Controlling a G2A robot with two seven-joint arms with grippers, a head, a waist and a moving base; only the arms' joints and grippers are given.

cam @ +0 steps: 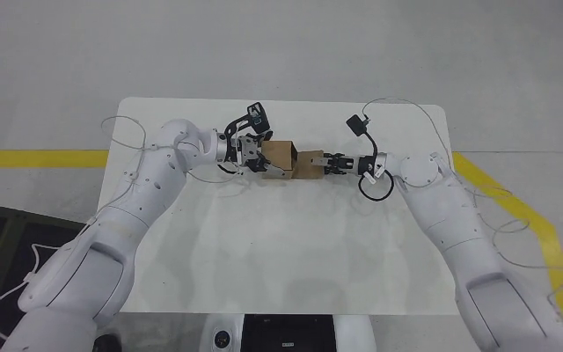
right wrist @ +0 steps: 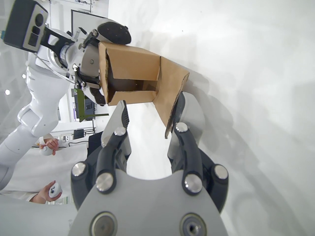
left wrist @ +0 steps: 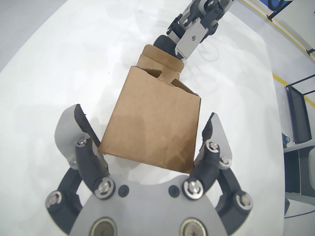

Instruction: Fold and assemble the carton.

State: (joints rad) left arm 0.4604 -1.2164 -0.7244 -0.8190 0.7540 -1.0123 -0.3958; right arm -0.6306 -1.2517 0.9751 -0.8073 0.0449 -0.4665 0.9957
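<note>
Cardboard carton (cam: 281, 157) runs lengthwise from the left gripper (cam: 257, 158), wide open across one end, to the part-open right gripper (cam: 324, 164), one finger (right wrist: 189, 116) touching the far flap (cam: 309, 165), nothing gripped.

Both arms come in from opposite sides, elbows bent outward, forearms running toward each other so the hands nearly meet tip to tip. The left hand (cam: 258, 158) is wide open across one end of the carton (cam: 283, 157), a finger on each side. The right hand (cam: 324, 164) is part open, with one pad (right wrist: 177, 109) lying against the carton's far end and the other finger well clear.
</note>
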